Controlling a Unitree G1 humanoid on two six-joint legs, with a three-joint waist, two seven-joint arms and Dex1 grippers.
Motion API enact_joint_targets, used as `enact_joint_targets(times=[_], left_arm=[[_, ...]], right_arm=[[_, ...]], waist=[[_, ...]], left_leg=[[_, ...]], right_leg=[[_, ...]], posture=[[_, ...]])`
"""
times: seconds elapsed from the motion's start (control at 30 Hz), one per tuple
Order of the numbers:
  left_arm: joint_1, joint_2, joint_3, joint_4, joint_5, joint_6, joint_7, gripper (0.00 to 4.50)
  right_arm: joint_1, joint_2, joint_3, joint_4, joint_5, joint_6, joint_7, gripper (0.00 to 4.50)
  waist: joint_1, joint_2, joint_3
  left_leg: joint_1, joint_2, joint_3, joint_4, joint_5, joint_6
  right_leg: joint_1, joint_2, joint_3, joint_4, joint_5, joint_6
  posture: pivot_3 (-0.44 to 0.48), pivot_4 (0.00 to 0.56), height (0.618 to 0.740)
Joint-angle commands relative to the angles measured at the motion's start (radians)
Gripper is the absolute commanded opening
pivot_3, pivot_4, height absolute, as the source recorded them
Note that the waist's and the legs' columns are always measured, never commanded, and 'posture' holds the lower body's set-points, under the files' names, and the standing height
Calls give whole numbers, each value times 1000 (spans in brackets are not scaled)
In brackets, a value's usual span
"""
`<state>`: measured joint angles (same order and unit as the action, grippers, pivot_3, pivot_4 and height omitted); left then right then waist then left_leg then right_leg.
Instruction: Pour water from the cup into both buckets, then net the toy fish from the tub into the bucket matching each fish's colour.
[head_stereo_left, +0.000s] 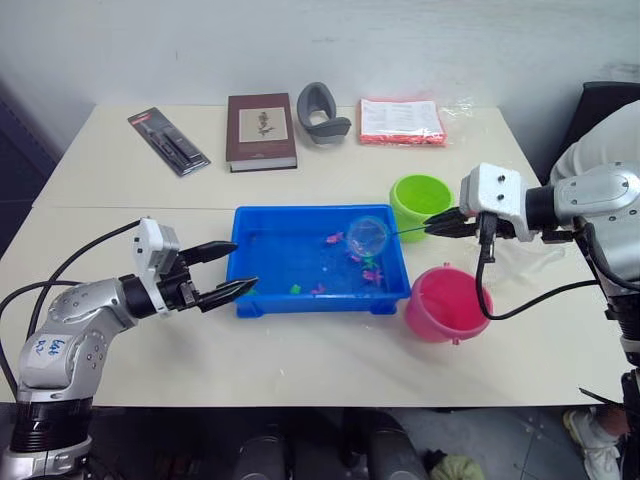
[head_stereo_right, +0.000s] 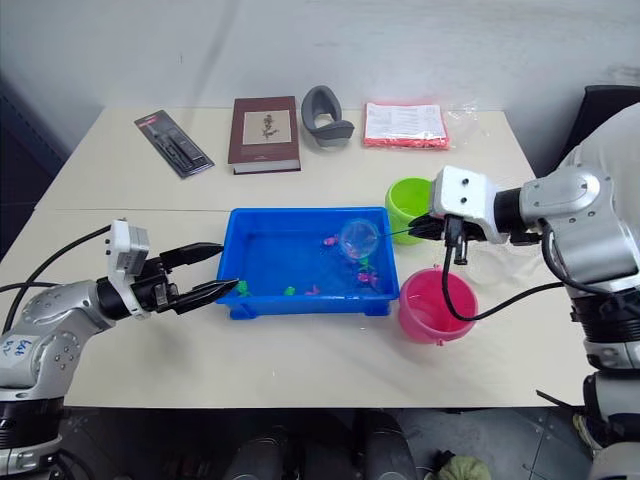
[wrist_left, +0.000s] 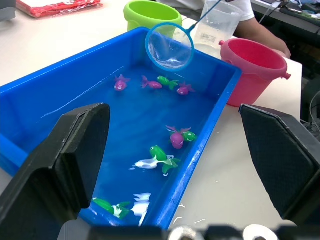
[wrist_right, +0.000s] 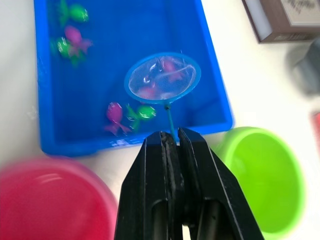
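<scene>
**A:** Your right gripper (head_stereo_left: 440, 224), right of centre in the head view, has its jaws clenched on the thin stick of the net (head_stereo_left: 367, 236). The hoop hangs tilted over the right end of the tub (head_stereo_left: 262, 300), above the water.

**B:** What could spoil it from here?

**A:** That stick is very thin. I judge it could twist in your jaws as the hoop drags through water, and a fish could spill back out. Several toy fish (wrist_left: 176, 138), pink and green, float close together under the hoop, so you may scoop both colours at once.

**B:** And the buckets?

**A:** The green bucket (head_stereo_left: 420, 198) and pink bucket (head_stereo_left: 446, 302) stand just beside the tub's right end, near each other. A drifting swing could drop a fish in the wrong one.

**B:** The other arm?

**A:** Your left gripper (head_stereo_left: 227, 268), jaws released and spread, sits at the tub's left end; a nudge could slosh it.
</scene>
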<state>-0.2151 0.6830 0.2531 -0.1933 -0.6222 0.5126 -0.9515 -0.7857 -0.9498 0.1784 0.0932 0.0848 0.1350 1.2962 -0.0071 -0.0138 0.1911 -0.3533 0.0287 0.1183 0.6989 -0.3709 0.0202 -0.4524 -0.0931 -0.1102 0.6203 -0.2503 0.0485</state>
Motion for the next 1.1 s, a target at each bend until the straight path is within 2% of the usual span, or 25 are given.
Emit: enact_joint_targets(times=[0.03, 0.2, 0.37, 0.53, 0.7, 0.9, 1.1], left_arm=[[-10, 6, 1, -20, -15, -6, -6, 4445], [-10, 7, 3, -21, -17, -3, -6, 4445], [-10, 18, -8, -22, -24, 10, -27, 4445], [-23, 18, -14, -9, -19, 7, -37, 4445], [-33, 17, -20, 4, -15, 4, -46, 4445], [-40, 20, -21, 15, -11, 2, -55, 4445], [-27, 45, -14, 25, -5, -7, -86, 4445]], right_arm=[[-8, 1, 21, 48, -74, -161, -14, 0], [-30, 13, 61, 134, -144, -309, -10, 0], [-112, 27, 105, 263, -202, -453, 6, 0], [-158, 50, 134, 292, -246, -522, 12, 0], [-196, 35, 163, 314, -263, -576, 81, 0], [-197, 31, 180, 290, -264, -579, 157, 0], [-130, 32, 172, 193, -212, -433, 231, 0]], waist=[[0, 0, 0], [1, 0, 0], [0, 0, 0], [2, 0, 0], [2, 0, 0], [3, 0, 0], [4, 0, 0]], left_leg=[[0, 0, 0, 0, 0, 0], [0, 0, 0, 0, 0, 0], [0, 0, 0, 1, 0, 0], [0, 0, 0, 1, 0, 0], [0, 0, 0, 1, 0, 0], [0, 0, 0, 1, 1, 1], [0, 0, -1, 1, 1, 1]], right_leg=[[0, 0, 0, 0, 0, 0], [0, 0, 0, 0, 0, 0], [0, 0, 1, 0, 0, 0], [0, 0, 0, 0, 0, 0], [0, -1, 0, 1, 0, 0], [1, -1, 0, 1, 0, 0], [2, -1, -1, 1, 0, 0]], posture=[[0, 150, 740], [0, 150, 740], [0, 150, 740], [0, 150, 740], [0, 150, 740], [0, 150, 740], [0, 150, 740]])
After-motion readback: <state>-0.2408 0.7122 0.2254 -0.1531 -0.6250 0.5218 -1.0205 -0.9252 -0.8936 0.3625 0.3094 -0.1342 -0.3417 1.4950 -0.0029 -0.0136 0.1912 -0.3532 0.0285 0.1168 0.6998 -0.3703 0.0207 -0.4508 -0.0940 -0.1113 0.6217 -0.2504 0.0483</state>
